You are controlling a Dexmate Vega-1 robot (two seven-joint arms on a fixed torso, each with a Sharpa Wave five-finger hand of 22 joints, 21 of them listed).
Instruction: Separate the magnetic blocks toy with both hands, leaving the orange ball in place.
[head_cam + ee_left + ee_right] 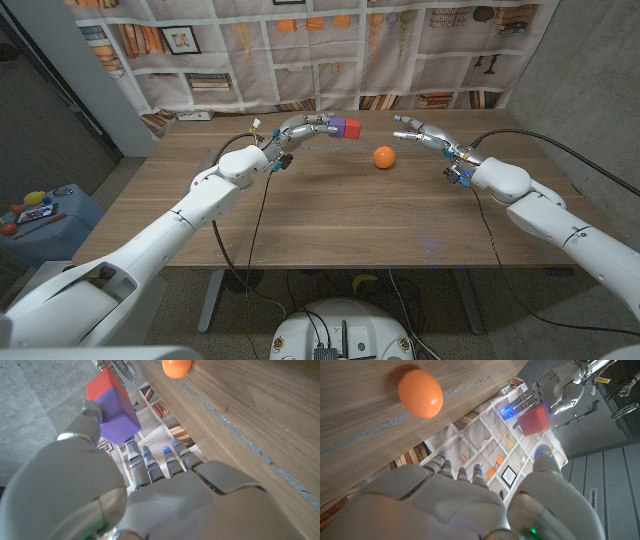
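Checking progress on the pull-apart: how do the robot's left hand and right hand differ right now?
The left hand holds the red-and-purple magnetic blocks above the table; the right hand holds nothing, its fingers apart and pointing toward the blocks. The left hand touches the toy; the right is apart from it. Both are raised beyond the orange ball.

Both arms (190, 215) glossy white, rounded shell segments. Black cables run outside each forearm toward the wrist. Left hand (300, 128) and right hand (425, 133): silvery-grey metal fingers (132, 455), pale grey smooth backs. Small blue lights near fingertips in wrist views; green light low on right hand's back.
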